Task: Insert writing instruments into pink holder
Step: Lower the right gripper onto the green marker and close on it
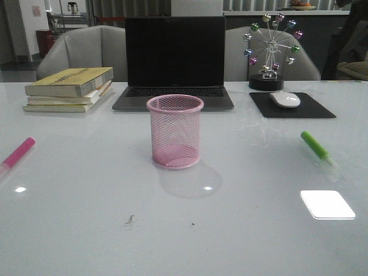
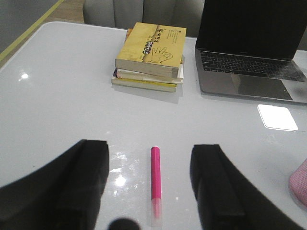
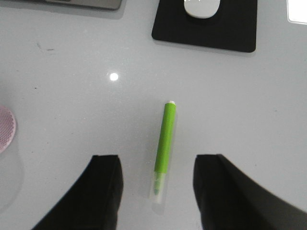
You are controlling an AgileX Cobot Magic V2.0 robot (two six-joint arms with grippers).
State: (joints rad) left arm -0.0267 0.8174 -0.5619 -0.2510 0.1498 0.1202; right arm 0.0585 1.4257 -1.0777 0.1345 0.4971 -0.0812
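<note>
The pink mesh holder [image 1: 175,131] stands upright and empty at the table's middle; an edge of the holder [image 2: 300,184] and of the holder [image 3: 5,128] shows in each wrist view. The hot pink marker [image 1: 17,153] lies flat near the left edge. In the left wrist view this pink marker [image 2: 156,178] lies between the fingers of my open left gripper [image 2: 152,155], which hovers above it. The green marker [image 1: 315,146] lies flat on the right. My right gripper [image 3: 158,165] is open above the green marker [image 3: 163,146], whose clear cap end sits between the fingers.
A stack of books [image 1: 70,88] sits at the back left, an open laptop [image 1: 174,62] behind the holder, a white mouse [image 1: 285,99] on a black pad [image 1: 292,106] at the back right, with a ball ornament [image 1: 271,52] behind it. Only part of my right gripper shows in the front view, at the upper right edge.
</note>
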